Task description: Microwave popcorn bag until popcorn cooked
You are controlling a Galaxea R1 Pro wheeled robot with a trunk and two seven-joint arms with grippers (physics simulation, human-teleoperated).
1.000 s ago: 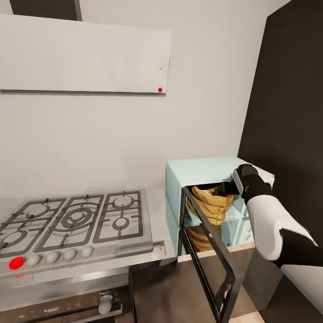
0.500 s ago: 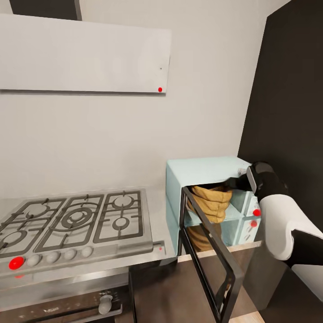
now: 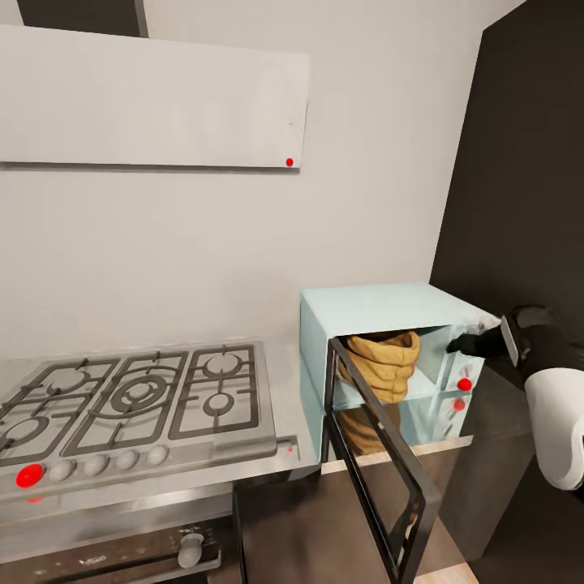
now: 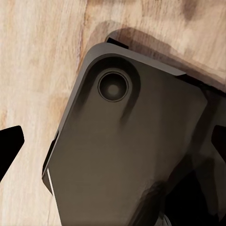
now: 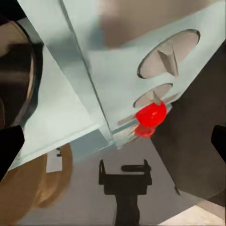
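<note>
Popcorn bag (image 3: 383, 365) is sitting inside the microwave (image 3: 381, 308), door (image 3: 377, 466) hanging open toward 6 o'clock; right pincer (image 3: 464, 344), empty (spread unclear), is hovering at the control panel (image 3: 458, 381); next: shutting the door, then starting heat.

A pale grey wall (image 3: 203, 243) backs the kitchen, with a flat white hood (image 3: 154, 97) carrying a small red dot mounted high. Below lies a grated gas hob (image 3: 138, 397) with round knobs. A tall dark panel (image 3: 527, 162) stands at right; wooden flooring (image 4: 33, 61) shows below
</note>
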